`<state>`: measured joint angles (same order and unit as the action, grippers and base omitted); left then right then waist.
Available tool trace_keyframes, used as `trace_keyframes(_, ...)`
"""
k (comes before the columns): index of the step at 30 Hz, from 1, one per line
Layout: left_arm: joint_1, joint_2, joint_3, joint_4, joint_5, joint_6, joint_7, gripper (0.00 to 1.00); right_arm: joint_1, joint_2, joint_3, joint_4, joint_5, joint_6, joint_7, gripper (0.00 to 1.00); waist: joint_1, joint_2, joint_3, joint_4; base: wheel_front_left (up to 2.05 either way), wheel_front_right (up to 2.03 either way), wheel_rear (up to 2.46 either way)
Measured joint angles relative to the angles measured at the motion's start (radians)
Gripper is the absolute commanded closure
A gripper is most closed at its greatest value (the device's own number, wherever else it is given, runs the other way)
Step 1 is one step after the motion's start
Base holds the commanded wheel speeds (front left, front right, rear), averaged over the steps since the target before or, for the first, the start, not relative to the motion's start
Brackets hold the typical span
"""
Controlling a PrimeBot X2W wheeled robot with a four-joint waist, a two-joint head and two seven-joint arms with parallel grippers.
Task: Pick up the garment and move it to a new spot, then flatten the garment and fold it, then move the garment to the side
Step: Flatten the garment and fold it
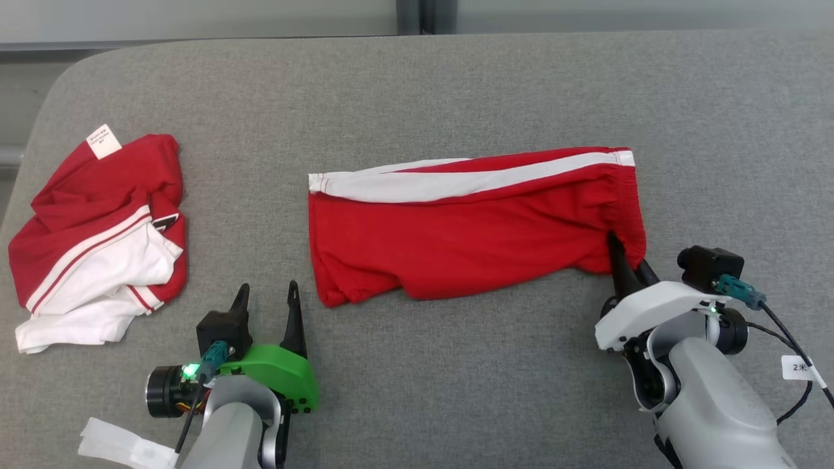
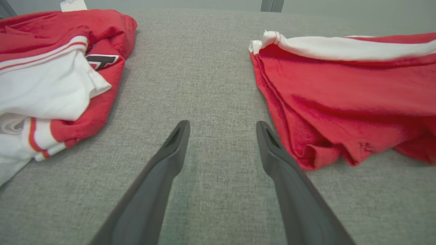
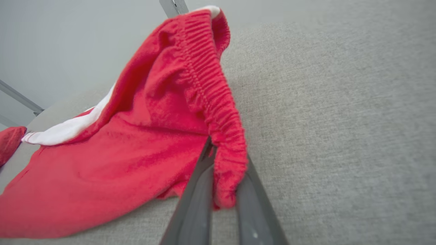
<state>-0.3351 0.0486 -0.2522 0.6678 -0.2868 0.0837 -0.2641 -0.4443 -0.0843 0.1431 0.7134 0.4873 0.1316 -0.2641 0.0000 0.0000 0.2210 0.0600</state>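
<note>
The garment (image 1: 98, 221), a red T-shirt with white sleeves and striped trim, lies bunched at the far left with its white label (image 1: 104, 141) turned up. In the left wrist view it is at the left (image 2: 51, 78). My left gripper (image 1: 268, 286) rests open on bare cloth surface (image 2: 223, 126), between the T-shirt and a pair of red shorts (image 1: 469, 228) with a white side stripe. My right gripper (image 1: 625, 257) is shut on the shorts' elastic waistband (image 3: 221, 136) at their near right corner, and that corner is raised a little.
Everything lies on a grey fabric-covered table (image 1: 417, 85) with a rounded far-left corner. A white crumpled piece (image 1: 124, 446) sits by my left arm at the front edge. A tagged cable (image 1: 798, 367) hangs off my right wrist.
</note>
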Motion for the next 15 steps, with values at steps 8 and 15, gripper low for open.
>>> trace_keyframes(8,0.017,0.000,-0.072,0.011,-0.056,-0.005,0.000,0.00,-0.068,-0.028,0.280,-0.188,0.006,-0.001,0.058,1.00,0.0000,0.0000,-0.039,0.028,0.00,0.00,0.00)
trace_keyframes(15,0.019,0.000,-0.169,-0.009,-0.112,0.004,0.000,0.00,-0.111,-0.017,0.381,-0.179,0.000,-0.001,0.114,1.00,0.0000,0.0000,-0.043,0.119,0.00,0.00,0.00)
